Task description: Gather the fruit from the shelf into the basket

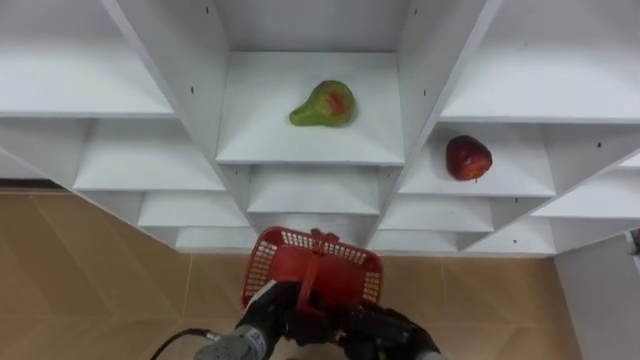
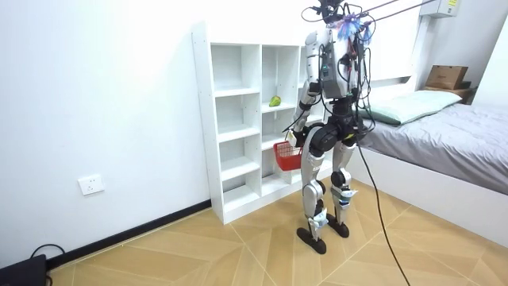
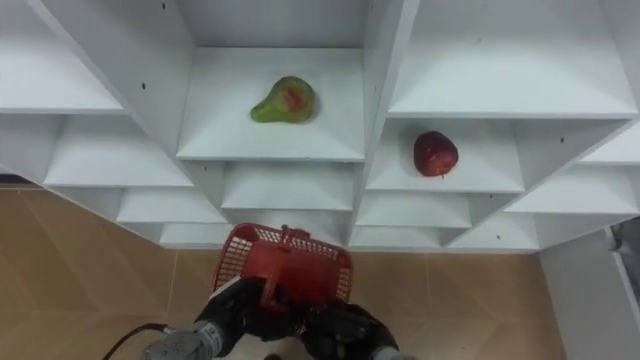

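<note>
The left robot hand (image 1: 272, 308) and right robot hand (image 1: 388, 332) clutch the red basket (image 1: 315, 265); freeing one for the pear (image 1: 323, 104) above may tip it.

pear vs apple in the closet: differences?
The pear is green with a red blush; the apple is dark red. The pear is tapered and lies on its side; the apple is round. The pear sits in the middle column, the apple in the column to its right. Both rest on white shelves.

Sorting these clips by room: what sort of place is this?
Probably a bedroom: a bed with a pillow stands near the white shelf unit, on wood-pattern flooring. The unit holds a pear and an apple.
</note>
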